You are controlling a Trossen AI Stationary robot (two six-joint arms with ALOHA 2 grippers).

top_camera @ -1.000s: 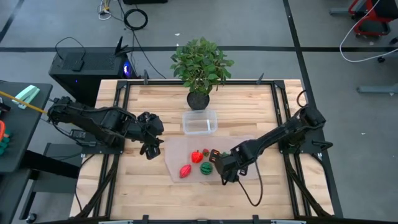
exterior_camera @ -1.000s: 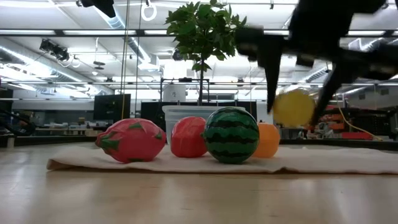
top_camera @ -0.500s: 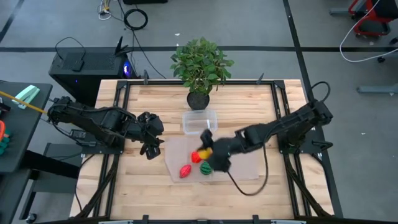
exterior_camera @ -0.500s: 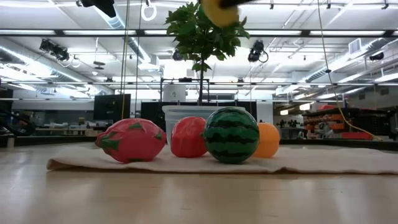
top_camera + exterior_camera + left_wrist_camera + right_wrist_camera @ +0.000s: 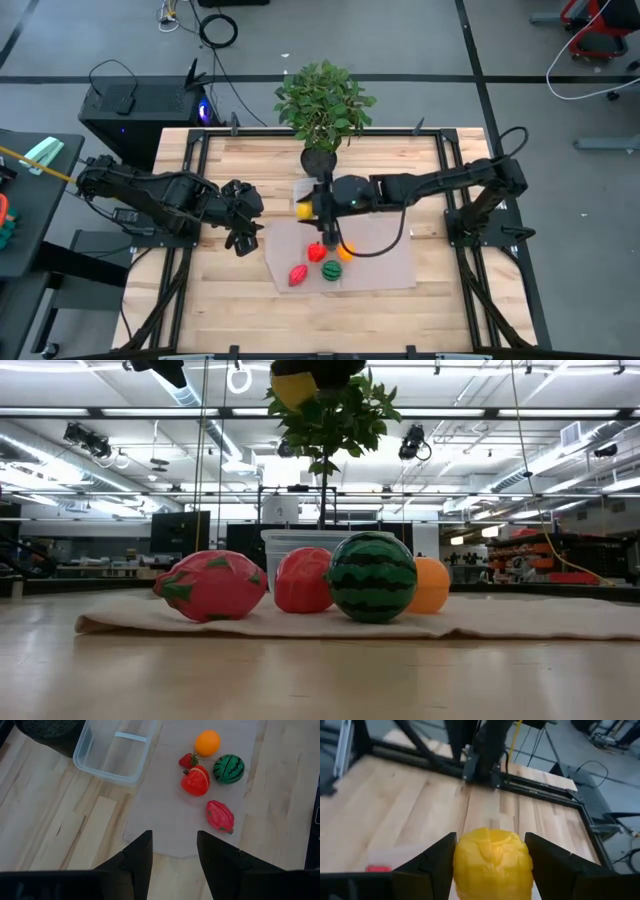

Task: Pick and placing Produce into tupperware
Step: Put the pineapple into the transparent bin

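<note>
The right gripper (image 5: 308,209) pinches a round yellow toy fruit (image 5: 492,862), apparently above the clear rectangular plastic tupperware (image 5: 115,751); remaining produce lies at its five o'clock. The left gripper (image 5: 172,854) hovers spread.

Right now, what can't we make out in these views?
- Tupperware, high view: mostly covered by the right gripper and its yellow fruit; whether the fruit is over it is unclear.
- Low view: the strawberry is hidden behind the watermelon.
- Left wrist view: the plant pot is cut off by the edge.
</note>
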